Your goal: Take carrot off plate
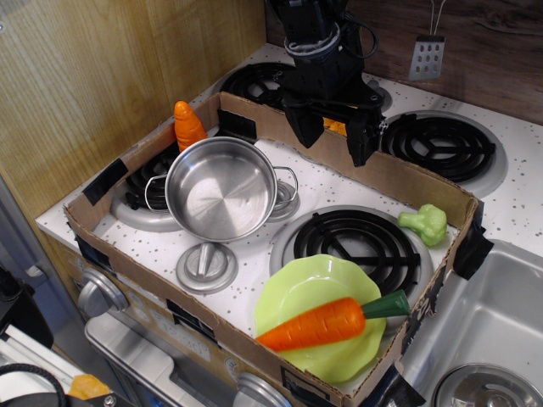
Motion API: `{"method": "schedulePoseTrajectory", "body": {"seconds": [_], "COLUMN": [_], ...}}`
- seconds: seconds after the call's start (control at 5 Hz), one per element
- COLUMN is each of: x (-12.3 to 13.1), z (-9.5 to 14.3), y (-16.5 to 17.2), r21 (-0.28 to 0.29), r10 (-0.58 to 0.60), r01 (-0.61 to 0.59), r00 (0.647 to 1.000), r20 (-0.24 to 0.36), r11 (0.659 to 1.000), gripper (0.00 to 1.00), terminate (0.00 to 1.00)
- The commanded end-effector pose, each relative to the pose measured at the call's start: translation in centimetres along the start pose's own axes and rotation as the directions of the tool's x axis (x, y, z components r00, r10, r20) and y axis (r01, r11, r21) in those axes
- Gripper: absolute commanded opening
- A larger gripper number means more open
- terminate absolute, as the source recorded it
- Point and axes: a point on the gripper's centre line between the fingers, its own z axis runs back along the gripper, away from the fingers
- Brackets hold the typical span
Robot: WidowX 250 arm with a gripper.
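Carrot [321, 323], just one, lies across the single lime-green plate [299, 288] at the near corner of the cardboard tray [399, 174], stem pointing right; one steel pot [222, 188] sits left of it, one stubby orange cone [187, 125] behind, one green broccoli [425, 223] right; gripper [332, 131] hovers at the far wall, jaws apart, holding nothing

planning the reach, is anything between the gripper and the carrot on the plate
Nothing visible blocks it. The gripper hangs open above the box's far wall; the carrot lies on the plate near the front. The steel pot sits left of that line.
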Motion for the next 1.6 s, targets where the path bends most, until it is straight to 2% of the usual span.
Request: {"method": "schedulePoseTrajectory", "body": {"seconds": [0.0, 0.2, 0.4, 0.6, 0.8, 1.0, 1.2, 1.4], "x": [0.0, 0.0, -0.4, -1.7, -3.9, -6.4, -8.3, -9.6], "z": [0.0, 1.9, 3.3, 3.9, 3.9, 4.4, 4.6, 4.4], "y": [0.0, 0.2, 0.5, -0.1, -0.4, -1.2, -1.9, -3.4], "r21": [0.000, 0.033, 0.013, 0.029, -0.021, -0.019, -0.024, 0.006], "r10": [0.000, 0.004, -0.045, -0.095, -0.259, -0.412, -0.537, -0.550], "r01": [0.000, -0.004, 0.045, 0.095, 0.261, 0.414, 0.542, 0.553], "r00": [1.000, 1.000, 0.999, 0.995, 0.964, 0.908, 0.837, 0.828], "r20": [0.000, 0.008, 0.006, 0.017, 0.050, 0.074, 0.104, 0.113], "r11": [1.000, 0.999, 0.999, 0.995, 0.965, 0.910, 0.840, 0.833], "gripper": [1.00, 1.00, 1.00, 1.00, 1.00, 1.00, 1.00, 1.00], "terminate": [0.00, 0.00, 0.00, 0.00, 0.00, 0.00, 0.00, 0.00]}}
